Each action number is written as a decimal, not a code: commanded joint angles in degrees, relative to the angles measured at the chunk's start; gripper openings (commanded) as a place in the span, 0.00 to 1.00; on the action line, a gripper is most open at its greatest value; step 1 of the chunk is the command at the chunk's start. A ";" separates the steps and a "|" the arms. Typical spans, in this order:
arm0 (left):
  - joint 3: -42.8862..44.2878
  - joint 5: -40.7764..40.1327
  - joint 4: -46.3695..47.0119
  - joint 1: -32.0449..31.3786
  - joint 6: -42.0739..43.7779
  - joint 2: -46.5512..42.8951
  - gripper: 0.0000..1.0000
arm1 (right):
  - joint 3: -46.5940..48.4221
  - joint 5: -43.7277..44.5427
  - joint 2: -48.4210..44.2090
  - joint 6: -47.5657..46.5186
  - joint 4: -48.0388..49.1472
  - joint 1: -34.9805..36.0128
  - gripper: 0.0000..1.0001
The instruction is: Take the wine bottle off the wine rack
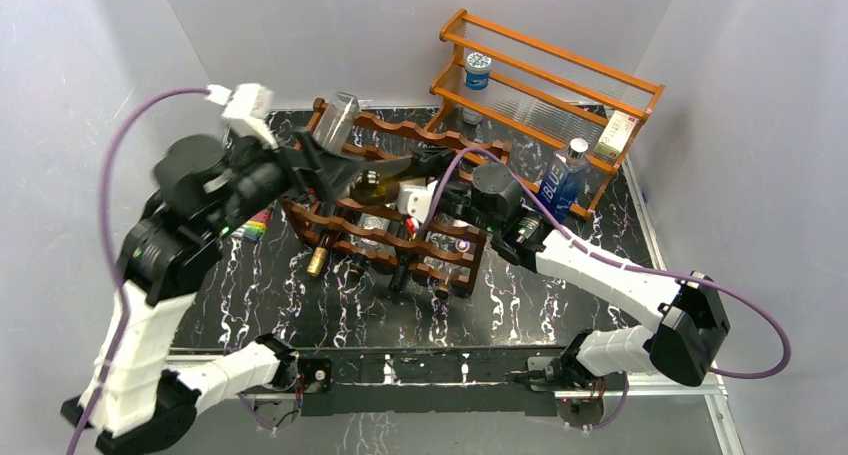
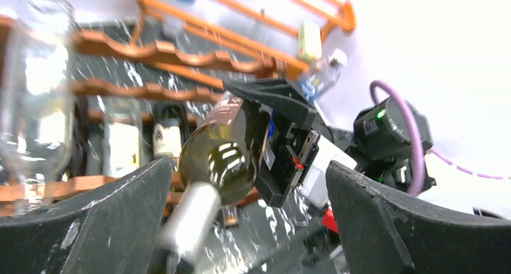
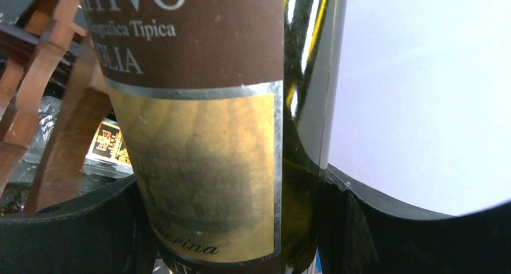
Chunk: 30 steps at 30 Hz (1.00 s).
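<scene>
The dark reddish-brown wine rack (image 1: pixel 400 237) stands mid-table with several bottles in its slots. My right gripper (image 1: pixel 437 178) is shut on the body of a dark green wine bottle (image 1: pixel 385 182) and holds it tilted above the rack's top tier. In the right wrist view the bottle's brown and gold label (image 3: pixel 199 165) fills the space between the gripper's (image 3: pixel 223 226) black fingers. My left gripper (image 1: pixel 322 170) is wide open at the bottle's neck end. In the left wrist view the silver-capped neck (image 2: pixel 187 220) lies between the gripper's (image 2: pixel 247 171) fingers, close to the left finger (image 2: pixel 108 220).
A lighter orange shelf (image 1: pixel 560 85) stands back right with a white-lidded blue jar (image 1: pixel 478 72), a blue bottle (image 1: pixel 562 180) and a small box (image 1: pixel 615 135). A clear glass bottle (image 1: pixel 338 120) rests at the rack's far left. A gold-capped neck (image 1: pixel 322 260) sticks out in front. Grey walls close three sides.
</scene>
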 commanded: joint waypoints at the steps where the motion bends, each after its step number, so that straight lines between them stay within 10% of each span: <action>1: -1.82 -11.11 10.88 0.13 1.57 -6.20 0.98 | 2.92 8.62 -1.49 16.04 14.35 -0.49 0.06; 13: -11.32 -13.06 20.42 0.11 -7.18 -5.72 0.97 | 5.58 12.85 -0.73 29.86 16.42 -0.47 0.03; 25: -7.04 -9.40 25.41 0.12 -8.96 5.28 0.54 | 5.15 12.39 -0.61 31.32 17.76 -0.46 0.03; 30: -3.72 -11.47 24.70 0.14 -6.47 7.99 0.08 | 4.89 13.24 -0.60 31.90 17.78 -0.47 0.14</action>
